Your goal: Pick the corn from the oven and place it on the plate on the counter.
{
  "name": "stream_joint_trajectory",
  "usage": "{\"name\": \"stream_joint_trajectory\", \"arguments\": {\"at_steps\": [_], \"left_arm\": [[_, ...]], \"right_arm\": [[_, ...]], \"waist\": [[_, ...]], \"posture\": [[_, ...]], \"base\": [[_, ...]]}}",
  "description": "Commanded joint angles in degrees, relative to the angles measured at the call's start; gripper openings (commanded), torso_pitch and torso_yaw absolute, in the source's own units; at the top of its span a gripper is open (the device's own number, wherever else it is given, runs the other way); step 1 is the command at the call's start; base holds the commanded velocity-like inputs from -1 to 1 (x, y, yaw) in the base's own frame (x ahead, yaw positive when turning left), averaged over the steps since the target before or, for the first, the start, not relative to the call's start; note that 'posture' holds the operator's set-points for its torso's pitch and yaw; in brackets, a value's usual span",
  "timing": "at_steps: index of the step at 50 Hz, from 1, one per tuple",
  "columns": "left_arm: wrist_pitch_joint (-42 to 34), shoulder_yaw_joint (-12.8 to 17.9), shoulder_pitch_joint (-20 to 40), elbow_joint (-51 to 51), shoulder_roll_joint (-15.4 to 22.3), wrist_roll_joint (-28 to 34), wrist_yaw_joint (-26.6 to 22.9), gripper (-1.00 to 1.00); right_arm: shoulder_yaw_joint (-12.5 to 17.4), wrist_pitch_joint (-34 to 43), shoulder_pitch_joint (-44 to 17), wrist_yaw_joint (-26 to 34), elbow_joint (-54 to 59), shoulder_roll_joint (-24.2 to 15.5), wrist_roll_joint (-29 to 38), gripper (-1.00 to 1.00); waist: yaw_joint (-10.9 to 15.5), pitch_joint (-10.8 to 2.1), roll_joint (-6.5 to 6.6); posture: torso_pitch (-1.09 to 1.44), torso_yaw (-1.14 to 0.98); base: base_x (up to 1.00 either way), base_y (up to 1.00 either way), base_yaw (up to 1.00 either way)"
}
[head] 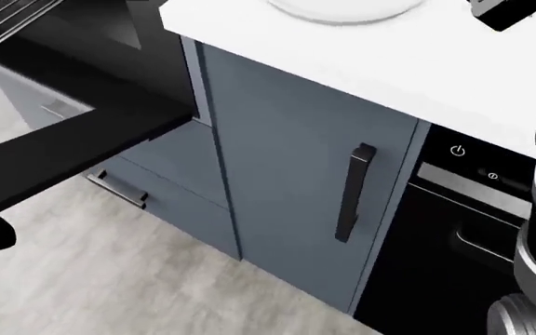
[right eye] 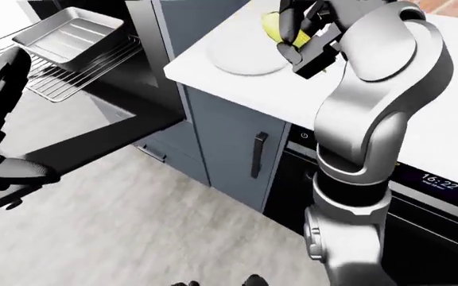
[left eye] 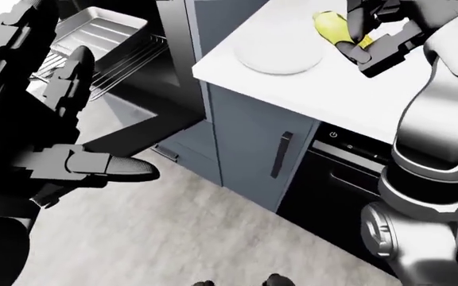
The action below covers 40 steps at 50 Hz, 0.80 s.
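Observation:
The yellow corn (left eye: 334, 28) is held in my right hand (left eye: 362, 34), whose fingers are shut round it just above the white counter (left eye: 332, 89). The round white plate (left eye: 279, 54) lies on that counter, immediately left of the corn in the left-eye view. In the right-eye view the corn (right eye: 272, 26) hangs over the plate's (right eye: 239, 61) right edge. My left hand (left eye: 94, 125) fills the left of the left-eye view with its fingers spread and nothing in them. The oven (right eye: 146, 53) stands open at the left.
The oven's black door (right eye: 94, 143) lies folded down over the floor. A metal tray (right eye: 66, 34) sits on the pulled-out wire rack (right eye: 70, 80). Below the counter are a blue-grey cabinet (head: 286, 174) with a dark handle (head: 352, 192) and a black appliance (left eye: 344, 179) on the right.

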<state>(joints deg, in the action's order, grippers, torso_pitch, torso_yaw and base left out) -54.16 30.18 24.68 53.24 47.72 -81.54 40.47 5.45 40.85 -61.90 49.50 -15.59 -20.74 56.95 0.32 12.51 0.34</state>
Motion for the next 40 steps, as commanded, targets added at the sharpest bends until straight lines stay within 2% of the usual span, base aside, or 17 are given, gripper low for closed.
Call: {"name": "stream_joint_trajectory", "arguments": {"at_steps": [1, 2, 3, 9, 13, 14, 15, 16, 21, 24, 27, 32, 35, 36, 37, 38, 40], "left_arm": [[1.4, 1.8, 0.1, 0.5, 0.6, 0.1, -0.2, 1.0], [1.5, 1.9, -0.1, 0.5, 0.7, 0.2, -0.3, 1.0], [1.6, 1.9, -0.1, 0.5, 0.7, 0.1, -0.2, 1.0], [1.6, 1.7, -0.6, 0.6, 0.2, 1.2, -1.0, 1.0], [1.5, 2.1, -0.9, 0.5, -0.1, 1.6, -1.6, 1.0], [1.5, 1.9, -1.1, 0.5, -0.4, 2.1, -1.9, 1.0], [1.5, 1.9, -1.1, 0.6, -0.4, 2.1, -1.8, 1.0], [1.5, 1.6, -1.1, 0.5, -0.7, 2.8, -2.3, 1.0], [1.1, 0.9, -1.0, 0.7, -1.7, 4.2, -2.9, 1.0], [0.6, 2.4, -0.9, 0.6, -1.1, 2.6, -2.5, 1.0], [0.8, 2.4, -1.5, 0.6, -1.5, 3.6, -3.3, 1.0], [0.8, 2.3, -0.6, 0.4, -0.5, 2.3, -2.3, 1.0], [1.0, 2.4, -1.2, 0.7, -0.7, 2.6, -2.5, 1.0], [1.0, 2.7, -1.1, 0.5, -0.4, 2.0, -2.2, 1.0], [1.1, 3.0, -1.2, 0.6, -0.3, 1.8, -2.2, 1.0], [1.3, 2.9, -1.5, 0.7, -0.5, 2.0, -2.3, 1.0], [1.3, 3.2, -1.8, 0.8, -0.5, 1.9, -2.4, 1.0]], "right_arm": [[-0.7, -1.4, -1.5, -0.7, -1.1, 0.4, -0.4, -1.0], [-0.7, -1.6, -1.6, -0.7, -1.1, 0.5, -0.4, -1.0], [-0.7, -1.9, -1.5, -1.0, -0.9, 0.7, -0.6, -1.0], [-0.7, -2.6, -1.1, -1.1, -1.1, 1.0, -1.1, -1.0], [-1.0, -2.8, -1.1, -1.4, -0.8, 1.5, -1.1, -1.0], [-0.9, -2.9, -0.9, -1.5, -0.9, 1.5, -1.2, -1.0], [-0.9, -2.7, -0.9, -1.3, -1.1, 1.5, -1.1, -1.0], [-0.7, -2.9, -0.9, -1.4, -0.9, 1.3, -1.3, -1.0], [-0.6, -2.7, -1.0, -1.6, -0.8, 0.8, -1.6, -1.0], [-1.0, -2.5, -1.4, -1.2, -1.0, 0.9, -1.4, -1.0], [-1.1, -2.9, -1.8, -1.3, -0.7, 1.1, -1.0, -1.0], [-0.9, -3.1, -2.2, -1.1, -0.3, 1.1, -0.9, -1.0], [-1.1, -2.9, -2.0, -0.8, -0.7, 1.4, -0.7, -1.0], [-1.2, -2.7, -2.4, -0.7, -0.7, 1.5, -0.6, -1.0], [-1.3, -2.8, -2.4, -0.8, -0.6, 1.7, -0.6, -1.0], [-1.5, -2.4, -2.5, -0.3, -1.1, 1.8, -0.1, -1.0], [-1.4, -2.6, -2.2, -0.4, -1.1, 2.0, -0.1, -1.0]], "waist": [[0.6, -2.82, -1.38], [0.1, -1.15, 0.26], [0.0, -0.95, 0.35], [-0.9, -0.86, 3.35], [-1.8, -2.04, 7.66], [-1.5, -1.74, 5.92], [-1.9, -1.72, 6.43], [-1.6, -2.02, 5.94], [-0.6, -1.84, 2.34], [0.3, -2.53, -1.47], [0.0, -1.48, -1.17], [-1.4, -0.62, 0.6], [-2.1, -0.95, 4.44], [-2.1, -0.41, 2.35], [-2.1, -0.64, 2.87], [-1.9, -2.52, 3.35], [-1.4, -1.52, 3.18]], "posture": [[0.29, 0.0], [0.29, 0.0], [0.29, 0.0], [0.29, 0.0], [0.29, 0.0], [0.29, 0.0], [0.29, 0.0], [0.29, 0.0], [0.29, 0.0], [0.29, 0.0], [0.29, 0.0], [0.29, 0.0], [0.29, 0.0], [0.29, 0.0], [0.29, 0.0], [0.29, 0.0], [0.29, 0.0]], "base": [[0.23, 0.0, 0.0], [0.27, 0.0, 0.0], [0.27, 0.0, 0.0], [0.32, 0.0, 0.0], [0.34, 0.0, 0.0], [0.34, 0.0, 0.0], [0.34, 0.0, 0.0], [0.34, 0.0, 0.0], [0.34, 0.0, 0.0], [0.34, 0.0, 0.0], [0.27, 0.0, 0.0], [0.01, 0.0, 0.0], [0.0, 0.0, 0.0], [0.0, 0.0, 0.0], [0.0, 0.0, 0.0], [0.16, 0.0, 0.0], [0.2, 0.0, 0.0]]}}
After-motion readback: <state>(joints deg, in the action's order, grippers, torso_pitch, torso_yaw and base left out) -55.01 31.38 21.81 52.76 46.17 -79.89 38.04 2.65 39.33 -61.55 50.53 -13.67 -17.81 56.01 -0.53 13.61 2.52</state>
